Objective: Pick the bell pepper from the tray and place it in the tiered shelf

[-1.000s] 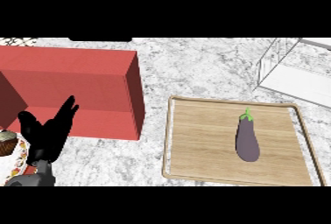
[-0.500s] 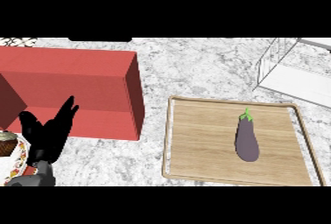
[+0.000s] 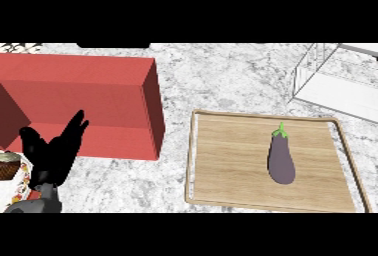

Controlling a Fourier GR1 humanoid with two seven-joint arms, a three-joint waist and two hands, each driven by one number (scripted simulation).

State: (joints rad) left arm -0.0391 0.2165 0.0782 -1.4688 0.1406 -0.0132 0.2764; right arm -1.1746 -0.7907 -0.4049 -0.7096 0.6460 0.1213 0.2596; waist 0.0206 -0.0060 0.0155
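A purple eggplant (image 3: 281, 161) with a green stem lies on the wooden tray (image 3: 221, 165), right of the tray's middle; no bell pepper shows. The white wire tiered shelf (image 3: 336, 85) stands at the back right, beyond the tray. My left hand (image 3: 53, 155) rests open at the lower left, fingers pointing up, far from the tray. My right hand is out of the view.
A large red box (image 3: 81, 100) fills the left side, its right wall close to the tray's left edge. A cupcake (image 3: 7, 164) on a patterned plate sits at the far left edge, beside my left hand. Marble counter (image 3: 221, 75) lies between box and shelf.
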